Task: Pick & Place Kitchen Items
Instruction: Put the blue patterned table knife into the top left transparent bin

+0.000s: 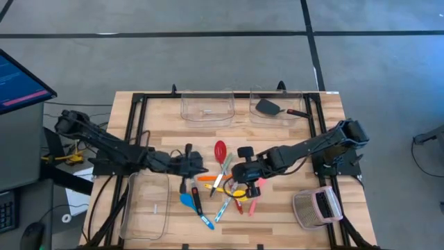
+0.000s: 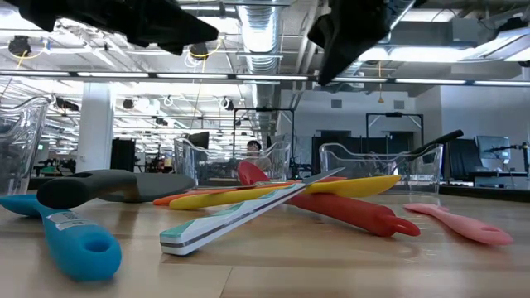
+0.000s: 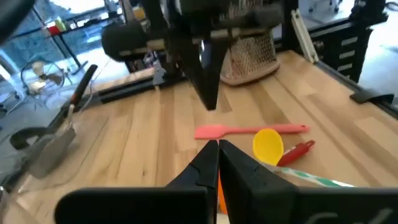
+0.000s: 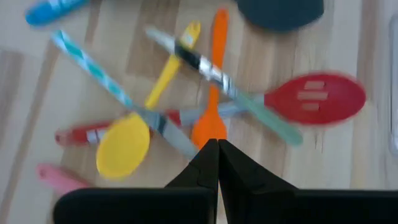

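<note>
Several kitchen utensils lie in a crossed heap on the table's middle: a red slotted spoon (image 1: 220, 149) (image 4: 317, 99), an orange spatula (image 4: 211, 118), a yellow spoon (image 4: 124, 146) (image 3: 268, 144), a pink spatula (image 3: 249, 130) (image 2: 464, 223), a blue spoon (image 2: 74, 240), a black turner (image 2: 108, 186) and striped pale cutlery (image 2: 240, 219). My left gripper (image 1: 199, 168) (image 3: 217, 152) is shut and empty above the heap's left side. My right gripper (image 1: 237, 173) (image 4: 217, 149) is shut and empty above the orange spatula. In the low view both hang clear of the utensils.
Two clear bins stand at the far edge; the left one (image 1: 206, 107) holds no utensil, and the right one (image 1: 295, 104) holds a second black turner (image 1: 267, 107). A third clear bin (image 1: 149, 205) is near left. A grey mesh object with a pink part (image 1: 317, 207) is near right.
</note>
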